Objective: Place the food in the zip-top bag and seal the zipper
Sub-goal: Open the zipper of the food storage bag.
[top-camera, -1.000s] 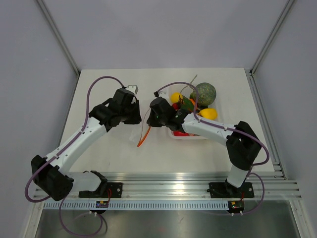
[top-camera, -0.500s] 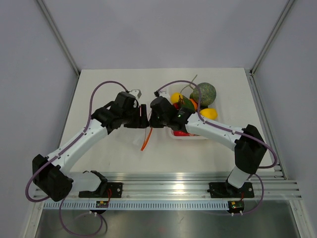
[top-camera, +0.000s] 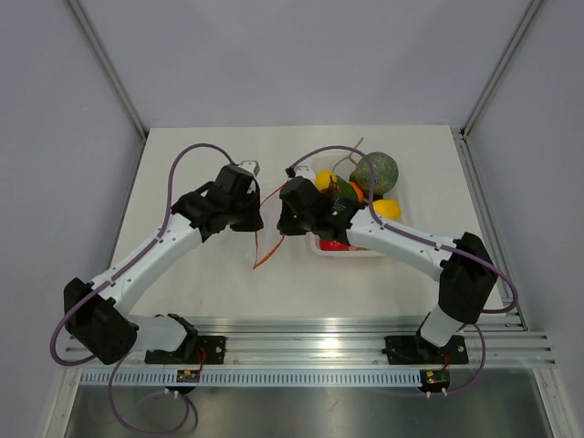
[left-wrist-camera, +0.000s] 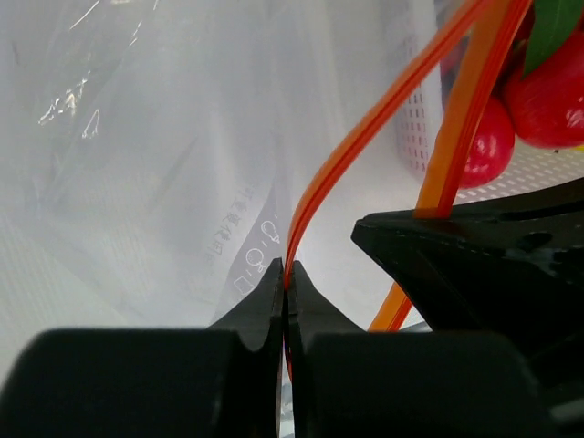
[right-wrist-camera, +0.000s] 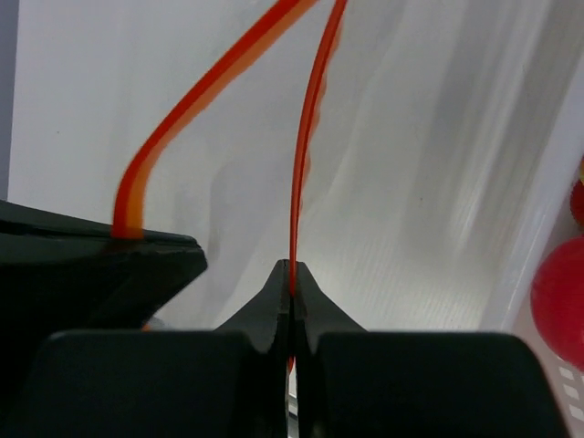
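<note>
bag [left-wrist-camera: 137,173] left of tray [top-camera: 354,252], food [top-camera: 385,209] in tray

The place is a robotics lab test cell. A white table [top-camera: 201,283] stands walled by plain grey panels [top-camera: 301,64] in aluminium framing [top-camera: 105,64]. The left arm [top-camera: 146,260] and right arm [top-camera: 401,242], trailing purple cables [top-camera: 199,146], are bolted to a slotted rail [top-camera: 310,345] along the table's near edge.

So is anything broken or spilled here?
Nothing spilled. The orange zipper looks split into two strips, but that's the left gripper and right gripper each pinching one side. The food is piled on the white tray.
</note>
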